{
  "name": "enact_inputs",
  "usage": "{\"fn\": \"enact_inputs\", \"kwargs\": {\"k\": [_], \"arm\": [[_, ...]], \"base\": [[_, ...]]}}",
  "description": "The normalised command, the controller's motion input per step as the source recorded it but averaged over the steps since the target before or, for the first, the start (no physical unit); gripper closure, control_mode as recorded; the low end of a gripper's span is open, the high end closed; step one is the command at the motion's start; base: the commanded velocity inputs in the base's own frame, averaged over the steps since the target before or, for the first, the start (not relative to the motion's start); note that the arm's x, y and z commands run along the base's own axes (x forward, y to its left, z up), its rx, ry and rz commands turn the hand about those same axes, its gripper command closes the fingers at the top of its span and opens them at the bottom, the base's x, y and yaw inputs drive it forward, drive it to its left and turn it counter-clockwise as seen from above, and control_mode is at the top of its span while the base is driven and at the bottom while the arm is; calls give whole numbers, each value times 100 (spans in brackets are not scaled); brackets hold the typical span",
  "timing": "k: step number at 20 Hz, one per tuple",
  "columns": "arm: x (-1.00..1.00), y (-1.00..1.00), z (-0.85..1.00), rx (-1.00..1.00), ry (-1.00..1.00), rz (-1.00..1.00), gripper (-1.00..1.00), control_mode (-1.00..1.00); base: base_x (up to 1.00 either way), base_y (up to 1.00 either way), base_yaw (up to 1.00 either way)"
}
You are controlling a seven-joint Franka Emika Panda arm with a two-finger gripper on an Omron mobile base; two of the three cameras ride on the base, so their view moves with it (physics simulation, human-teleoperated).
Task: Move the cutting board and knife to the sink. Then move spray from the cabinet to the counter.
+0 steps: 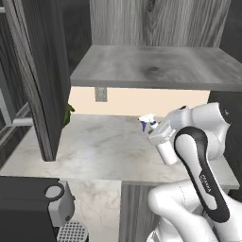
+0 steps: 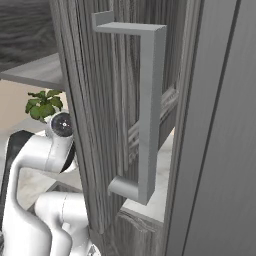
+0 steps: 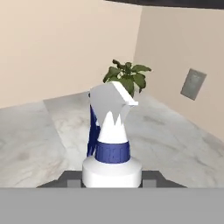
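Note:
My gripper [image 3: 112, 180] is shut on the spray [image 3: 112, 144], a white bottle with a blue collar and a white-and-blue trigger nozzle. In the left base view the spray [image 1: 148, 123] pokes out of the gripper [image 1: 159, 135] above the marbled counter [image 1: 99, 149], just below the front edge of the cabinet's grey shelf [image 1: 156, 66]. Whether the bottle touches the counter cannot be told. The cabinet door [image 1: 40, 71] stands open at the left. The cutting board, the knife and the sink are out of view.
A potted plant [image 3: 127, 76] stands in the counter's far corner, and a wall outlet [image 1: 100, 93] sits on the beige backsplash. A dark appliance [image 1: 33, 203] stands at the lower left. Another cabinet door with a long handle [image 2: 150, 110] is close on the right.

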Motion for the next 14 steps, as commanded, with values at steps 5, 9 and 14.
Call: {"fn": "enact_inputs", "kwargs": {"k": [5, 9, 14], "arm": [[38, 0, -29, 11, -2, 3, 100, -100], [45, 0, -25, 12, 0, 3, 100, -100], [37, 0, -38, 12, -2, 2, 100, -100]], "base": [[0, 0, 0], [0, 0, 0], [0, 0, 0]]}}
